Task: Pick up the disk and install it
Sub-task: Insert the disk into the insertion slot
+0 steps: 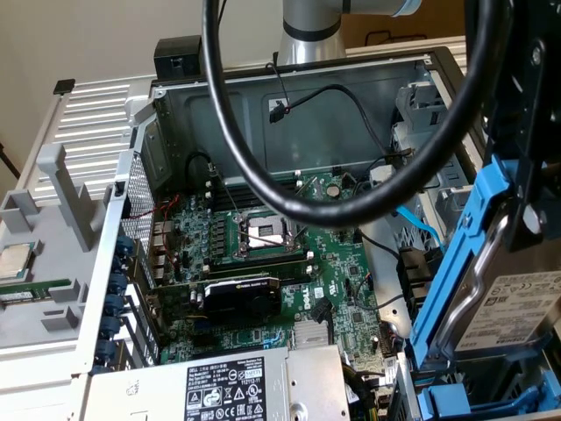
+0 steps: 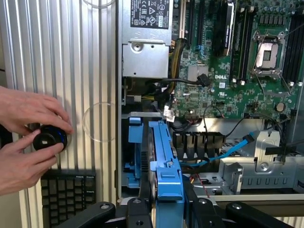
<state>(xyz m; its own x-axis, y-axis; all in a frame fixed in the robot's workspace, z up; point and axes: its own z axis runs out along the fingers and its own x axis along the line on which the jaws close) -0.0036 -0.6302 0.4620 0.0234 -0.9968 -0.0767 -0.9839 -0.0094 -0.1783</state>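
The green motherboard (image 2: 237,95) says "DELL" in white, a little way from the CPU socket (image 2: 266,54). The black graphics card (image 1: 241,298) near that socket says "NVIDIA". The power supply label (image 1: 223,390) shows "DELL" and warning signs. The disk (image 1: 517,307) label's print is too small to read.

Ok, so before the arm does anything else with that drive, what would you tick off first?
1. Grip: the gripper is shut on the disk, holding its blue frame. Ok.
2. Disk seated in the drive bay: not yet, it hangs above the bay. Not ok.
3. Disk lined up with the bay: cannot tell.
4. Blue cable clear of the disk: it lies apart, to one side. Ok.
5. Hands out of the computer case: they are outside it, on a black knob. Ok.
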